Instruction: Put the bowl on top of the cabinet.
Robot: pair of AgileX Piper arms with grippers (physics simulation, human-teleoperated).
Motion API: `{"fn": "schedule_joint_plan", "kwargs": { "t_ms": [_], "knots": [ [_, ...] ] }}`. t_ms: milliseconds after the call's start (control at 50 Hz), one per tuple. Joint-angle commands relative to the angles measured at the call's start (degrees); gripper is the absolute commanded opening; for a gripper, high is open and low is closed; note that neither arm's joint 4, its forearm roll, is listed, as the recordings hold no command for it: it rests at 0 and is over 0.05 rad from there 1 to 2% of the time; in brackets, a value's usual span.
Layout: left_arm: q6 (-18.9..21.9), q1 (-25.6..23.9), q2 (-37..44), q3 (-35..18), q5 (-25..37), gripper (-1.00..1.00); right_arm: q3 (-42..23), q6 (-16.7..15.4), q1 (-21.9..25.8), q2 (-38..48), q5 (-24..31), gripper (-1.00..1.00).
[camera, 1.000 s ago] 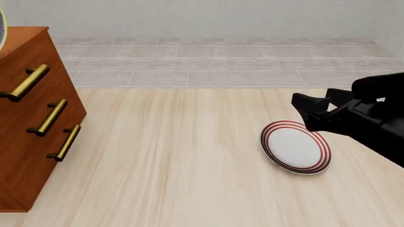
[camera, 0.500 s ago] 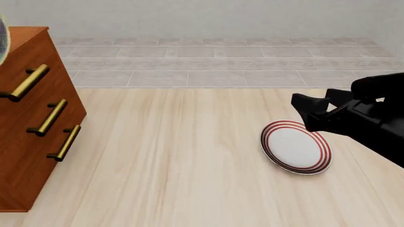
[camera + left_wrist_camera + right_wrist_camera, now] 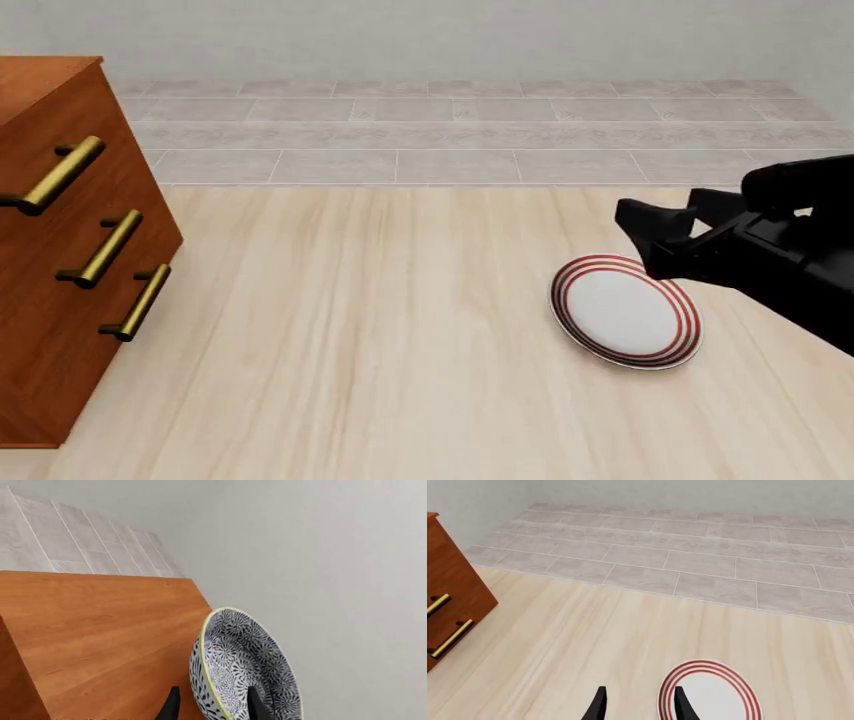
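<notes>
In the left wrist view, the black-and-white floral bowl with its pale yellow rim is on edge, its rim between the dark fingers of my left gripper, which is open. The bowl is over the flat reddish-brown top of the cabinet; I cannot tell whether it touches the wood. In the front view the cabinet stands at the far left with three brass handles, and neither the bowl nor the left gripper shows there. My right gripper hovers open over the table on the right, holding nothing.
A flat white plate with red rings lies on the pale wooden table just below the right gripper; it also shows as the plate beside the right fingertips. A tiled strip and a grey wall lie beyond the table.
The sliver of bowl at the front view's upper left edge has slipped out of that view to the left. The right arm and the plate have not moved.
</notes>
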Motion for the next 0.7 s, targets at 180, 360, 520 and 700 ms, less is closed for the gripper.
{"fn": "schedule_joint_plan", "kwargs": {
  "t_ms": [180, 360, 520, 700],
  "knots": [
    [5.34, 0.44, -7.07, -2.56, 8.16, 1.00, 0.24, -0.31, 0.34, 0.19, -0.16, 1.00],
    [7.63, -1.33, -10.43, -6.76, 11.77, 1.00, 0.27, -0.37, 0.39, 0.23, -0.19, 1.00],
    [8.56, -3.04, -12.73, -8.58, 13.46, 1.00, 0.25, -0.41, 0.48, 0.06, -0.02, 1.00],
    [10.26, -6.90, -15.75, -9.86, 15.02, 1.00, 0.25, -0.47, 0.48, 0.03, 0.00, 1.00]
  ]
}}
